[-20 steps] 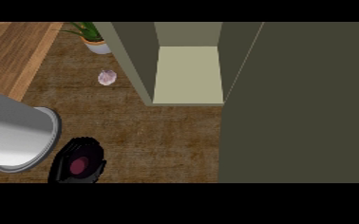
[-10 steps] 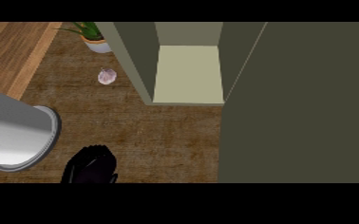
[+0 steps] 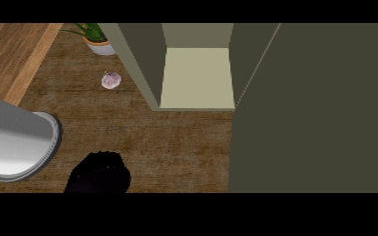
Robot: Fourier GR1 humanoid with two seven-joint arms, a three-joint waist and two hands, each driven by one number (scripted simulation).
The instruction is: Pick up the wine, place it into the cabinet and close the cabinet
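The cabinet [image 3: 198, 77] stands open at the middle of the head view, showing a pale, bare shelf. Its dark door [image 3: 306, 110] is swung out and fills the right side. My right hand [image 3: 100, 174] comes in from the lower edge at the left, over the brown counter [image 3: 170, 140]. It is well short of the cabinet's front edge, down and to the left. Its fingers are curled round the wine, which the hand hides almost completely. A grey, rimmed object shows at the left edge.
A small pale pink object [image 3: 111, 80] lies on the counter left of the cabinet's side wall. Behind it stands a potted plant [image 3: 96, 39]. A lighter wooden strip [image 3: 22, 55] runs along the far left.
My right hand has shifted a little to the right toward the cabinet. The dark red of the wine, visible inside the hand one second ago, is now covered.
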